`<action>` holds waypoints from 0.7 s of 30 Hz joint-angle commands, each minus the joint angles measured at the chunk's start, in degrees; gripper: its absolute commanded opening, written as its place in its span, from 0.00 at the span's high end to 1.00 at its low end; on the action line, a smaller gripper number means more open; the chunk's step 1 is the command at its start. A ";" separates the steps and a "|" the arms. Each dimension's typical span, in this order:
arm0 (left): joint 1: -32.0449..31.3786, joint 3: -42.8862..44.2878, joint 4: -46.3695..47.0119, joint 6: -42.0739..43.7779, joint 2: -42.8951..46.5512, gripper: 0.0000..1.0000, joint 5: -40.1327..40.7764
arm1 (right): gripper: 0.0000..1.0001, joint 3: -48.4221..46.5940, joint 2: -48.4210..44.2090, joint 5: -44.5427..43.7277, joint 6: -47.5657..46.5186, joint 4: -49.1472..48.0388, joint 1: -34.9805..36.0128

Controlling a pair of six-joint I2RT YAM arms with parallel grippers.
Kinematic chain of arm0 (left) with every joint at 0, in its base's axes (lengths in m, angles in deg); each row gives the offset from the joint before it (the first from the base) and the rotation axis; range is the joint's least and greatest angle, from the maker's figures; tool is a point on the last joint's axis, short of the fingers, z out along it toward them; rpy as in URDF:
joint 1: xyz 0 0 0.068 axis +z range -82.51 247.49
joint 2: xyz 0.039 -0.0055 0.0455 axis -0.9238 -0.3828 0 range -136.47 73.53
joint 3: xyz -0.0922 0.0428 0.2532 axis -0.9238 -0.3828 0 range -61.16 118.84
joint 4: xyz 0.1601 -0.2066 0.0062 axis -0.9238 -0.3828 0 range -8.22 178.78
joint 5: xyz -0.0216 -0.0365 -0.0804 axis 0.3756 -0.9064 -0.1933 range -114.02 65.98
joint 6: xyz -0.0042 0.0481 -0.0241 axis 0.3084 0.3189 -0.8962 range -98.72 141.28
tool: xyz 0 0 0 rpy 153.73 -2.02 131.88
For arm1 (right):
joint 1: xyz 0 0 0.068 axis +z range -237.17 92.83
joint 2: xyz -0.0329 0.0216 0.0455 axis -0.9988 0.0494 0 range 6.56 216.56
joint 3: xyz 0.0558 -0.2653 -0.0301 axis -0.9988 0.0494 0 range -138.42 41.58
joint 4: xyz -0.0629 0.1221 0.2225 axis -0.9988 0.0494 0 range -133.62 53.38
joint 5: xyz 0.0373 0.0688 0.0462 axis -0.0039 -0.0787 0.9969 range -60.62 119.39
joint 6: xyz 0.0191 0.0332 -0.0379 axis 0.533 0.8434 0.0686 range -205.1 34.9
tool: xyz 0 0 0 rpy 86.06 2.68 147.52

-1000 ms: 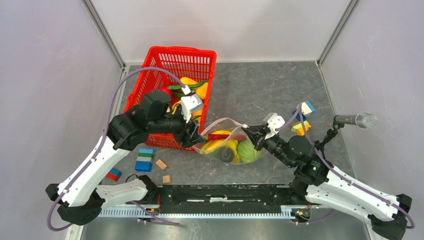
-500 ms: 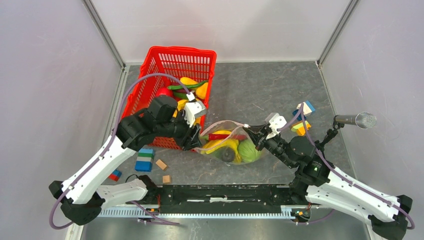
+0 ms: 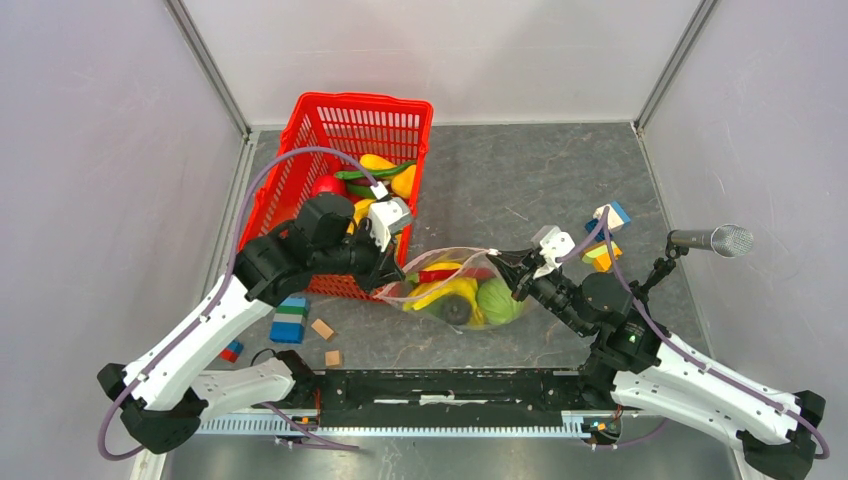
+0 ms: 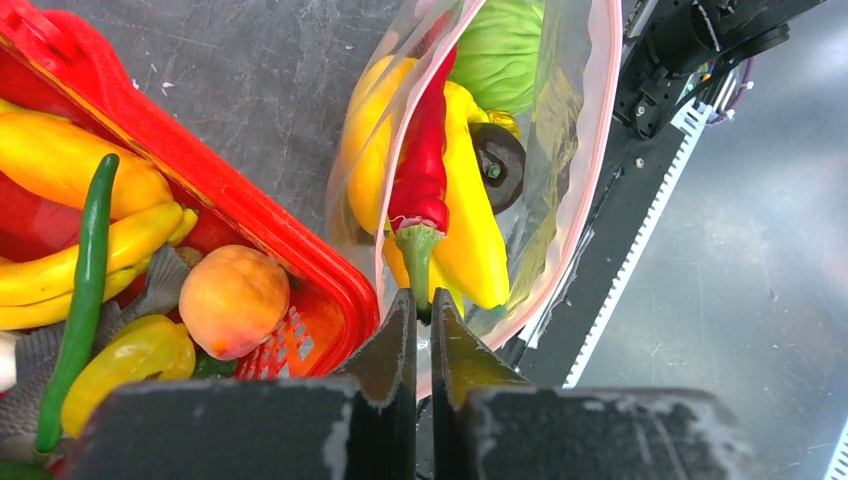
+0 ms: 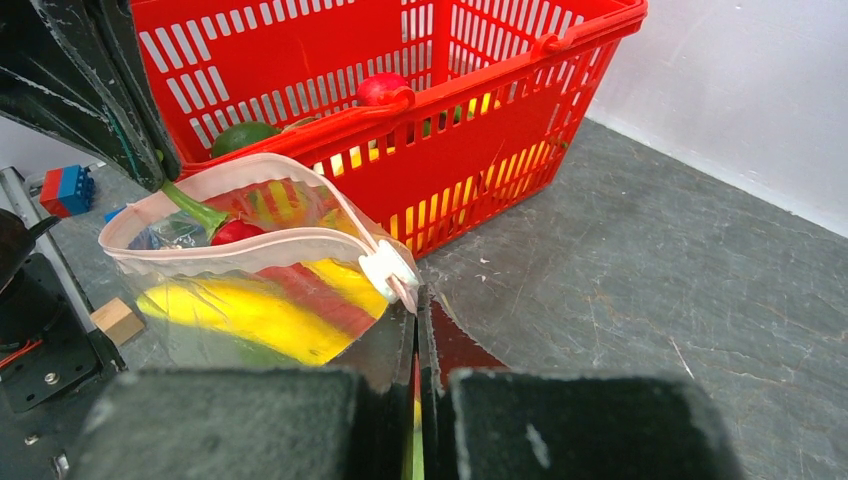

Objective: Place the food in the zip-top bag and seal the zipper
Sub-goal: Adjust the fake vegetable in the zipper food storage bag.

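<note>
At the zip-top bag, left end effector, earlier spread, now pinches the red chili's stem; right end effector still pinches the rim.

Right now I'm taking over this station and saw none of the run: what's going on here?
The right arm holds a clear zip-top bag. The left gripper is shut on a red chili's green stem, the right gripper on one end of the bag's mouth, beside the white slider. Inside lie the red chili, yellow bananas and a green cabbage. The zipper gapes open, not yet sealed. A peach, a green chili and other food lie in the red basket beside it.
</note>
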 commanded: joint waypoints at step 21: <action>-0.38 -11.73 24.91 -17.10 14.45 0.98 10.04 | 1.00 -0.99 -2.62 -1.95 1.72 -3.45 0.09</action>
